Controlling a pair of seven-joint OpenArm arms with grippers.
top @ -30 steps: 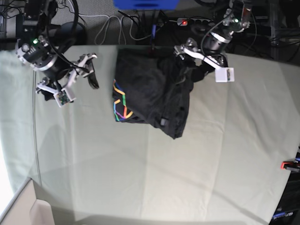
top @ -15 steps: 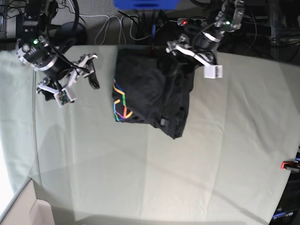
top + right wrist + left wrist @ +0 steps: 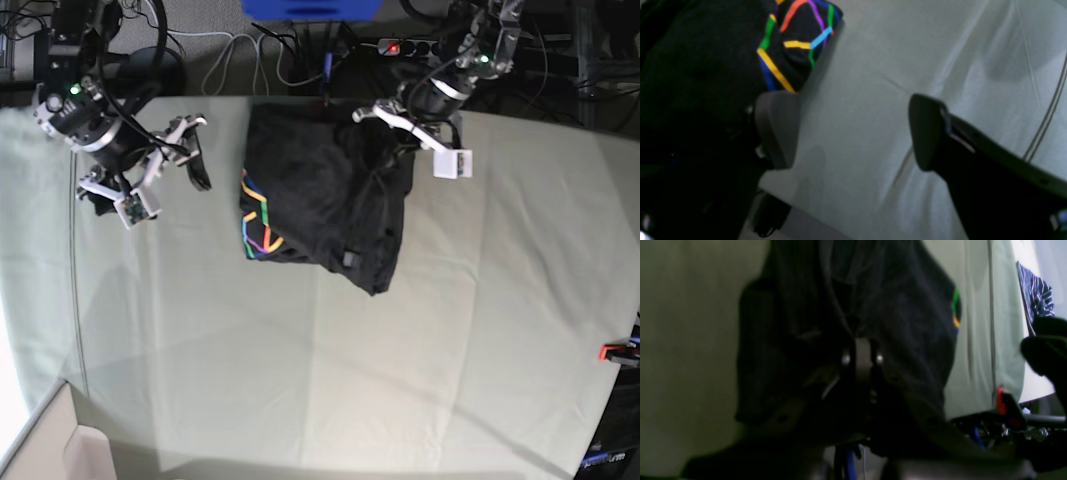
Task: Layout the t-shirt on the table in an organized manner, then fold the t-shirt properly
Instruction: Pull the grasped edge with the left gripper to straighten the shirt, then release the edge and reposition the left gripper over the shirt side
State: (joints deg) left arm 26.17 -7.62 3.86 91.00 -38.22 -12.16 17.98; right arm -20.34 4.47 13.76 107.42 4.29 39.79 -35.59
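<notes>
Black t-shirt [image 3: 325,205] lying bunched on table [image 3: 300,380]; left gripper [image 3: 858,350] pinching its edge (layout step), right gripper [image 3: 853,130] hanging wide, empty; next, probably lifting to spread.

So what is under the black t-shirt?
Only the table cloth shows around the bunched t-shirt. Whatever lies beneath is covered; most of the rainbow print is folded away.

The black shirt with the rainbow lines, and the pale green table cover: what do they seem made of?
The black t-shirt with rainbow line print looks like soft matte knit fabric, probably cotton: it slumps in limp folds. The pale grey-green table cover looks like thin woven cloth, showing sharp fold creases.
</notes>
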